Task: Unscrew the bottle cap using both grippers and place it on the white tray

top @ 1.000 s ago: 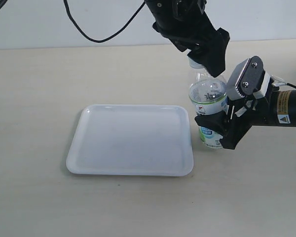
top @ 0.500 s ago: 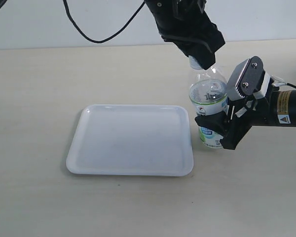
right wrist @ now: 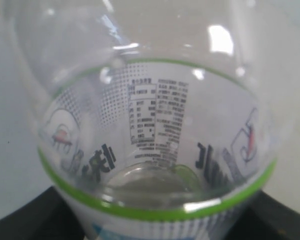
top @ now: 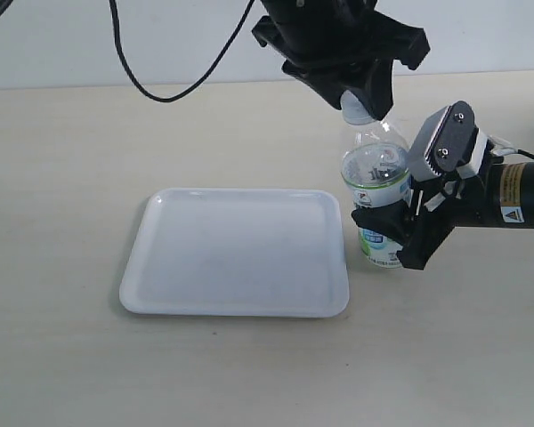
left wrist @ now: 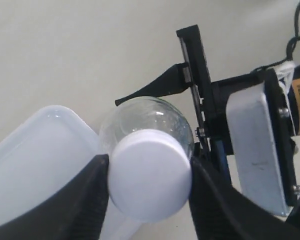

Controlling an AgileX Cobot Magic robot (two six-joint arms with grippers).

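The clear bottle [top: 375, 191] with its white, green and blue label stands upright on the table just right of the white tray [top: 236, 253]. My right gripper [top: 393, 233] is shut on the bottle's lower body; the label fills the right wrist view [right wrist: 155, 165]. My all-black left gripper [top: 358, 108] comes down from above and is shut on the white bottle cap [top: 355, 112], which sits at the bottle's neck. In the left wrist view the cap [left wrist: 150, 175] is pinched between both black fingers [left wrist: 80, 200], above the bottle's shoulder [left wrist: 140, 115].
A black cable [top: 178, 62] hangs from the left arm over the back of the beige table [top: 71, 142]. The right arm's grey-white block [top: 440, 142] stands close beside the bottle. The tray's corner [left wrist: 35, 165] shows under the left gripper.
The left gripper has rotated about the cap over the last second, its body swinging round above the bottle. The bottle and the right gripper have stayed in place.
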